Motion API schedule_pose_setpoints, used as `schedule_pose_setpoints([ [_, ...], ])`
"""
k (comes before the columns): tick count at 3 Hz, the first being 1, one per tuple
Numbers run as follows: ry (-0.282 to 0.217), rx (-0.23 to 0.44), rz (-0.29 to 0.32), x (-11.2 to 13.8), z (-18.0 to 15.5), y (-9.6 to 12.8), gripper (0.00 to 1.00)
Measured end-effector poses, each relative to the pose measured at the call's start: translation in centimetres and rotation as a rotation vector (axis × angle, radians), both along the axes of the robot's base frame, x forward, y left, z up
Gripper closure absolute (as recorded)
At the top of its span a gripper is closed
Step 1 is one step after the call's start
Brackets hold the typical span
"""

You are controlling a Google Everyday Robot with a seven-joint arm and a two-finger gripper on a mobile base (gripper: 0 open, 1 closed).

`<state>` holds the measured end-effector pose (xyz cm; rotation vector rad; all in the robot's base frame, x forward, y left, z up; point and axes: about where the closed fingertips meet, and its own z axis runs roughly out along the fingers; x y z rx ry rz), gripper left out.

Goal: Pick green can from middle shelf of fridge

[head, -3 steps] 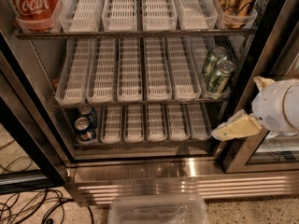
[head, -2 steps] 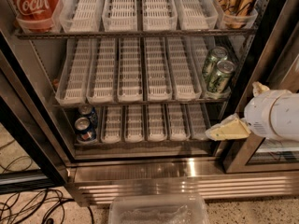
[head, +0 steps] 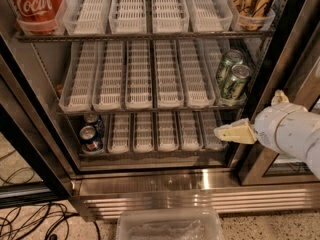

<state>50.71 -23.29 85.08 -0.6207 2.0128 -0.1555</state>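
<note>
The green can [head: 235,82] stands upright at the right-hand end of the middle shelf [head: 75,110], in the rightmost lane and close to the shelf's front edge. A second can like it [head: 228,64] stands just behind it in the same lane. The white lane trays [head: 140,79] run front to back so that cans queue toward the door, which is likely why the pair sits where an arm can get at the front one first. The other lanes of the middle shelf hold no cans.

The end effector [head: 236,133] hangs below and just outside the right front corner of the middle shelf, in front of the dark frame of the fridge [head: 150,184], its cream tip aimed left toward the opening. It is spread wide open; it touches no can. It sits lower than the green can, so my guess is that it is lining up from the open side before rising to can height.

Above the middle shelf, a red Coca-Cola can [head: 35,4] stands at the left. Below the middle shelf's left end are blue cans [head: 91,135]. Both are well apart from the target lane.
</note>
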Motion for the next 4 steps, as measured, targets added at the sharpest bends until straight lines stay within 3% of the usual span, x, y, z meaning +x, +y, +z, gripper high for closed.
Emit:
schedule_pose_setpoints([
  [1,-0.048,0.063,-0.039,0.9,0.0,0.2,0.00],
  [2,-0.048,0.128,-0.045,1.9,-0.6,1.4,0.00],
  [4,-0.105,0.112,-0.056,2.0,-0.8,0.6,0.04],
])
